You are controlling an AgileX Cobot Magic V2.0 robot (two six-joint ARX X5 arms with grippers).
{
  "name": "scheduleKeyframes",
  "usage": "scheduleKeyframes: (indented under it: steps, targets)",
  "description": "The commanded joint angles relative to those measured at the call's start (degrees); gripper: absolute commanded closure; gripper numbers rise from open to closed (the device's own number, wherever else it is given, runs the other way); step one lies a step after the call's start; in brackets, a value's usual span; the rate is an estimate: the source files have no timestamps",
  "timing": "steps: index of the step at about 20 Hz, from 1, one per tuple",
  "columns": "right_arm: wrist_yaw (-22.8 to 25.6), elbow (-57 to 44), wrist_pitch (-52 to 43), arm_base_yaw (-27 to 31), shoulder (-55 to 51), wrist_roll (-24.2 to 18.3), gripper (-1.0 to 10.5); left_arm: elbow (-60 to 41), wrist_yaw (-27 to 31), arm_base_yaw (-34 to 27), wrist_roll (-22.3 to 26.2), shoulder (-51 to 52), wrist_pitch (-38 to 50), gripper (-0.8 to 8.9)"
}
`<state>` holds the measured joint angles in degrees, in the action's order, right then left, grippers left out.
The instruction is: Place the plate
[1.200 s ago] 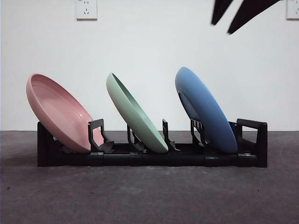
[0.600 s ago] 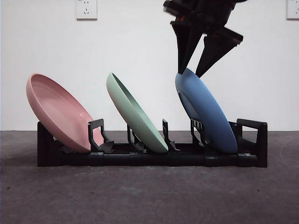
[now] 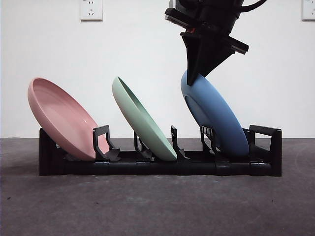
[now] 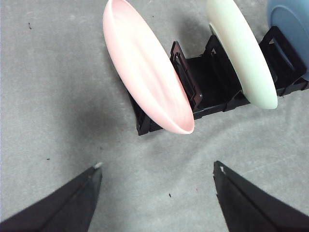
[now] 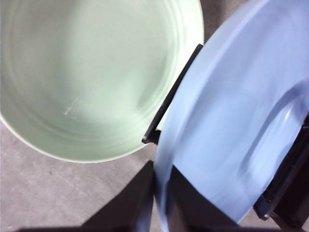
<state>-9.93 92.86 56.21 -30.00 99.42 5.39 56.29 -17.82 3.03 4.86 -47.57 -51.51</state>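
Three plates lean in a black rack: a pink plate at the left, a green plate in the middle and a blue plate at the right. My right gripper comes down from above and is shut on the blue plate's top rim. The right wrist view shows its jaws on either side of the blue plate rim, beside the green plate. My left gripper hangs open over bare table, short of the pink plate.
The rack stands on a grey table in front of a white wall with sockets. Upright black dividers separate the plates. Open table lies in front of the rack.
The right gripper came down from the top right corner, straddled the blue plate's top rim and shut on it. The blue plate shifted slightly left.
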Motion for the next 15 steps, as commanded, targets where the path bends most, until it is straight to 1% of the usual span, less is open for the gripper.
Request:
scheduleKeyframes:
  steps: [1, 3, 5, 9, 10, 11, 12, 13, 15]
  targets:
    - [-3.0, 2.2, -0.2, -0.3, -0.4, 0.3, 9.3, 1.4, -0.2, 0.1, -0.4, -0.3, 0.3, 4.42]
    - [-6.8, 3.8, 1.6, -0.3, -2.1, 0.6, 9.3, 1.4, -0.2, 0.1, -0.4, -0.3, 0.3, 4.42]
    - [-8.5, 5.6, 3.5, -0.4, -4.1, 0.6, 9.3, 1.4, -0.2, 0.1, -0.4, -0.3, 0.3, 4.42]
    - [-8.7, 6.0, 4.7, -1.6, -9.8, -0.4, 9.3, 1.4, -0.2, 0.1, -0.4, -0.3, 0.3, 4.42]
    - [-8.7, 6.0, 5.3, -2.2, -11.1, -1.3, 9.3, 1.4, -0.2, 0.1, -0.4, -0.3, 0.3, 4.42]
    - [-8.1, 5.9, 6.0, -3.2, -12.7, -2.1, 9.3, 1.4, -0.2, 0.1, -0.4, -0.3, 0.3, 4.42]
    - [-6.4, 5.6, 6.3, -4.6, -14.3, -2.6, 9.3, 1.4, -0.2, 0.1, -0.4, -0.3, 0.3, 4.42]
    - [-3.7, 4.8, 6.3, -6.3, -15.8, -2.9, 9.3, 1.4, -0.2, 0.1, -0.4, -0.3, 0.3, 4.43]
    - [3.7, -0.3, 2.8, -10.9, -20.0, -2.9, 9.3, 1.4, -0.2, 0.1, -0.4, -0.3, 0.3, 4.42]
